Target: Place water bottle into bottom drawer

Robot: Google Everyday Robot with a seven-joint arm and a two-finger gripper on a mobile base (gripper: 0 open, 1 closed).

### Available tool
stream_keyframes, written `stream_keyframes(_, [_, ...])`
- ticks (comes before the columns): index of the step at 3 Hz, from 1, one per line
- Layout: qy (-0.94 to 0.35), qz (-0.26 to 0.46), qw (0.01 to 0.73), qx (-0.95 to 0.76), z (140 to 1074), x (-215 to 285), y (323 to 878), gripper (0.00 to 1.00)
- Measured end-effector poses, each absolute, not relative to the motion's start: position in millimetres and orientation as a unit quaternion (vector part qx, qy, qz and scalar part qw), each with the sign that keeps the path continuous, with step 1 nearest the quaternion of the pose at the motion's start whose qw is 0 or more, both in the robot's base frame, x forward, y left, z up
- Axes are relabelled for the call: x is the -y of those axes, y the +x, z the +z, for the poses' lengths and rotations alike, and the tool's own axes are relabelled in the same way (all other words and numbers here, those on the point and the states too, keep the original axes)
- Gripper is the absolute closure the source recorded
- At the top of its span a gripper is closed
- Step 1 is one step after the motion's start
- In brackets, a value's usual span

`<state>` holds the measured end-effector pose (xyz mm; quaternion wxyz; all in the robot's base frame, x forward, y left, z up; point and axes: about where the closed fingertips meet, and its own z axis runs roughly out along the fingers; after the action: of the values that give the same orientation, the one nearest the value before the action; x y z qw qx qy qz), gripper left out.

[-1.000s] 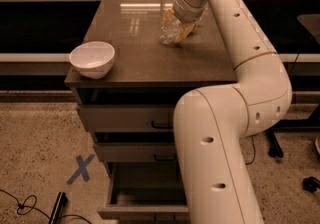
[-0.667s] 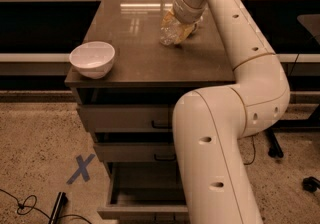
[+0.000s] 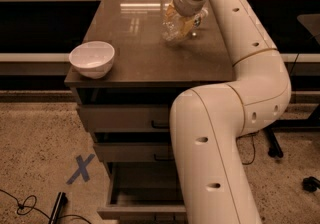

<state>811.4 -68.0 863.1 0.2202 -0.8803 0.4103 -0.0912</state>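
Note:
The water bottle (image 3: pixel 172 30), clear and crinkled, is held tilted just above the back right part of the brown cabinet top (image 3: pixel 140 43). My gripper (image 3: pixel 181 22) is rising, closed on the bottle, covering its upper part. The bottom drawer (image 3: pixel 137 212) is pulled out at the foot of the cabinet, and its inside shows dark and bare. My white arm hides the drawer's right side.
A white bowl (image 3: pixel 92 59) stands at the front left corner of the cabinet top. Two shallower drawers (image 3: pixel 125 118) above the open one are pushed in. A blue tape X (image 3: pixel 81 169) and black cables (image 3: pixel 30 205) lie on the speckled floor to the left.

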Motion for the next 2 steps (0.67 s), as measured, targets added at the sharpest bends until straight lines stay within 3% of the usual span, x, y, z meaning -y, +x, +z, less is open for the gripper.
stream_keyframes(2, [-0.828, -0.144, 0.213, -0.498, 955, 99, 785, 1.00])
